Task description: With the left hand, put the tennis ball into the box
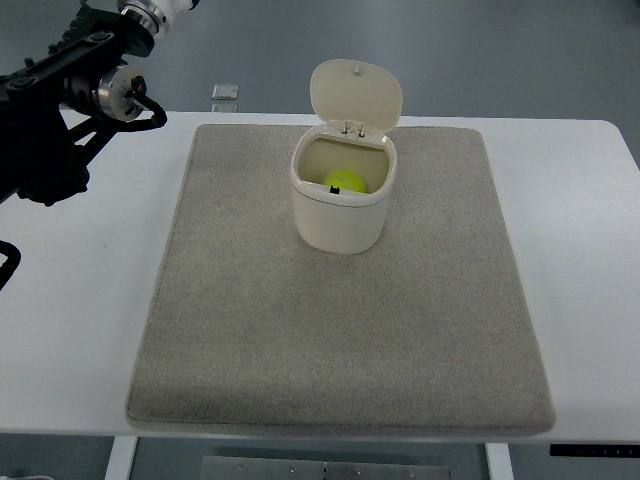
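A yellow-green tennis ball (347, 181) lies inside the cream box (340, 222), which stands upright on the far middle of the grey mat (340, 330). The box's hinged lid (356, 92) is tipped up and back, leaving the mouth uncovered. My left arm (45, 165) is a dark shape over the white table at the far left, well away from the box and off the mat, with its hand out of view past the top edge. The right arm does not appear.
The mat lies on a white table (580, 250) whose front edge runs along the bottom of the picture. A small clear object (225, 92) sits at the table's far edge. A black cable loop (8, 265) shows at the left border.
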